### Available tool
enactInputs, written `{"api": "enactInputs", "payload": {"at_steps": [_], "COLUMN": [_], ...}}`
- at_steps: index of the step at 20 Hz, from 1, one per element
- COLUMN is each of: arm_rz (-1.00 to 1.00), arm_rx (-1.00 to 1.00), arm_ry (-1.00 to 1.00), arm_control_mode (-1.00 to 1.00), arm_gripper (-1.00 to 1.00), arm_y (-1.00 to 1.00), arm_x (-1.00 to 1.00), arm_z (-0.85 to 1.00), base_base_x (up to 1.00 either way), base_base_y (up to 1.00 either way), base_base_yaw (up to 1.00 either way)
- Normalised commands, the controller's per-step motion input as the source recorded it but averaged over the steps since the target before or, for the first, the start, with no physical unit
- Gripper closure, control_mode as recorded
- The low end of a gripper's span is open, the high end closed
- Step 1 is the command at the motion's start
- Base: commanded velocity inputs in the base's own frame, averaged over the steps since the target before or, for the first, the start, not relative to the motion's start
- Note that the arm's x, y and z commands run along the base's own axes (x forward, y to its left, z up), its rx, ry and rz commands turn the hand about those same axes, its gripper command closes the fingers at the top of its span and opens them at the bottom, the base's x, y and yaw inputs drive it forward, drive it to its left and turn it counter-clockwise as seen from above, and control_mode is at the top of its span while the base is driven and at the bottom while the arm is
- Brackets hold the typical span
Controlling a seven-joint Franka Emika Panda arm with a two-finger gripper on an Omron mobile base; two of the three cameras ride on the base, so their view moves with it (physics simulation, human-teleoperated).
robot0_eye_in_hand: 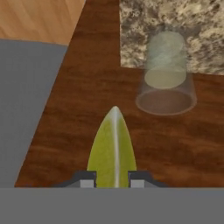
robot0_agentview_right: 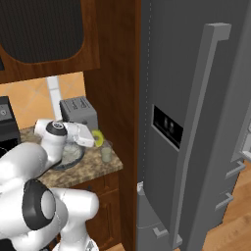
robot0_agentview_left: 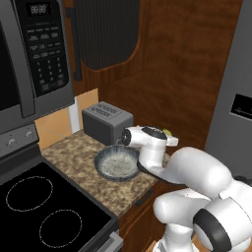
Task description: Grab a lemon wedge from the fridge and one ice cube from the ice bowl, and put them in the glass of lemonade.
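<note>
Gripper point(robot0_eye_in_hand: 112, 183) clamped on lemon wedge point(robot0_eye_in_hand: 112, 148), carried near the glass of lemonade point(robot0_eye_in_hand: 166, 74) at the counter's right edge, not yet above it. Wedge delivery pending; ice bowl point(robot0_agentview_left: 117, 162) step apparently outstanding.

lemon wedges: 1 point(robot0_eye_in_hand: 112, 148), showing pinched between the finger tips
glasses of lemonade: 1 point(robot0_eye_in_hand: 166, 74), standing at the counter corner
ice bowls: 1 point(robot0_agentview_left: 117, 163), sitting on the counter
toasters: 1 point(robot0_agentview_left: 107, 121), standing behind the bowl
fridges: 1 point(robot0_agentview_right: 196, 122), showing 1 long bar handle point(robot0_agentview_right: 196, 137) in full
dispenser panels: 1 point(robot0_agentview_right: 167, 126), sitting on the fridge door
microwaves: 1 point(robot0_agentview_left: 34, 54), hanging over the stove
stove burner rings: 2 showing point(robot0_agentview_left: 29, 193) point(robot0_agentview_left: 60, 228)
grippers: 1 point(robot0_eye_in_hand: 112, 181), clamping the wedge
robot arms: 1 point(robot0_agentview_left: 197, 197)
</note>
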Motion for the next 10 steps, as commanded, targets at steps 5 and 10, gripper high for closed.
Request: {"api": "enactInputs", "payload": {"at_steps": [5,10], "arm_rz": [0.00,0.00], "arm_rx": [-0.02,-0.04], "arm_ry": [0.00,0.00], "arm_control_mode": [-1.00,-1.00], "arm_gripper": [1.00,1.00], "arm_y": [0.00,0.00], "arm_x": [0.30,0.30], "arm_z": [-0.22,-0.22], "base_base_x": [0.00,0.00], "base_base_y": [0.00,0.00], "base_base_yaw": [0.00,0.00]}}
